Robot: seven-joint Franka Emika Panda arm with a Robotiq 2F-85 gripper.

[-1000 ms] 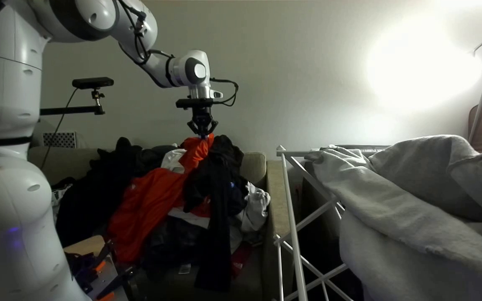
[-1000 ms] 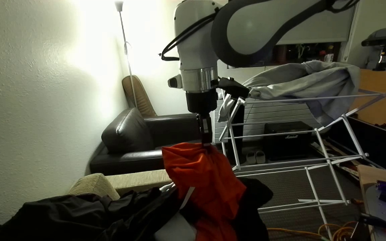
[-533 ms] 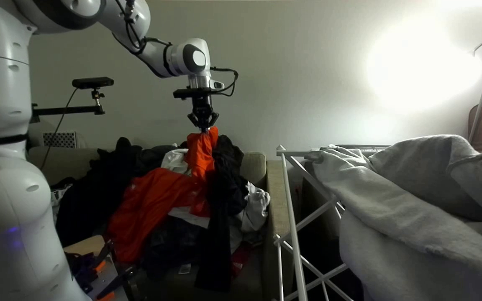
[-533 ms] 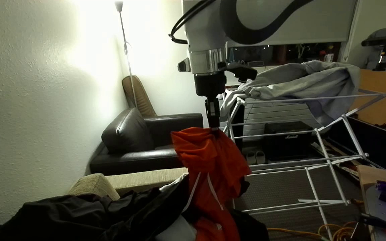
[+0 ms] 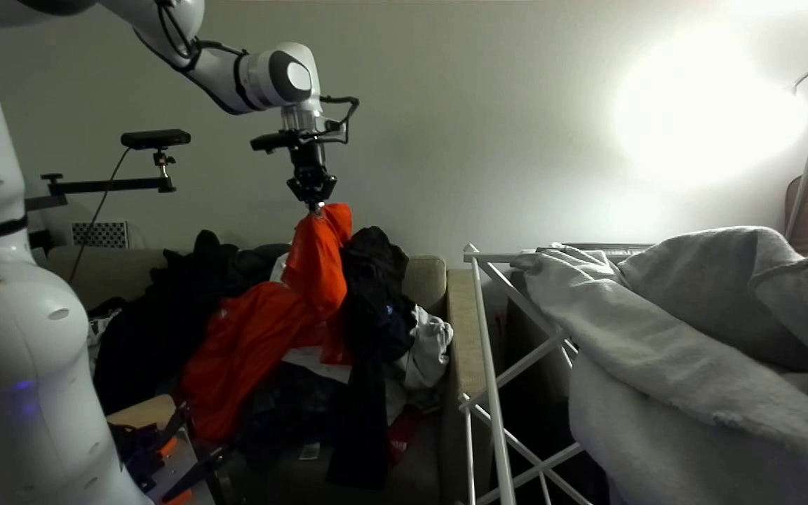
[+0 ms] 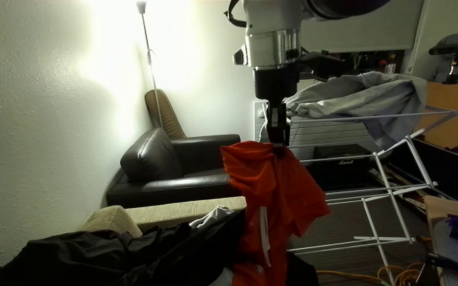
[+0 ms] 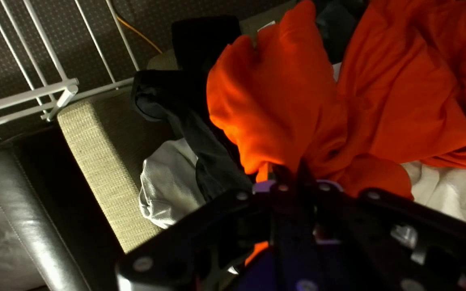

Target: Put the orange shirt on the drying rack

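Observation:
The orange shirt (image 5: 314, 263) is bunched at its top in my gripper (image 5: 315, 207). My gripper is shut on it, pointing down, above the clothes pile. In an exterior view the shirt (image 6: 255, 171) hangs from the fingertips (image 6: 279, 145) with white cords dangling. Its lower part still lies on the pile. In the wrist view the shirt (image 7: 273, 93) spreads ahead of the fingers (image 7: 291, 173) and to the right. The white drying rack (image 5: 488, 351) stands beyond the sofa arm; it also shows in an exterior view (image 6: 420, 163) and the wrist view (image 7: 26, 96).
A grey cloth (image 5: 656, 337) lies over the rack's top. Dark clothes (image 5: 165, 337) cover the sofa around the shirt. The beige sofa armrest (image 5: 466, 337) stands between pile and rack. A black leather sofa (image 6: 173, 190) is behind. A camera on an arm (image 5: 156, 139) is near the robot.
My gripper has risen and shifted sideways in both exterior views. It has pulled the top of the orange shirt up, and more of the shirt hangs off the pile.

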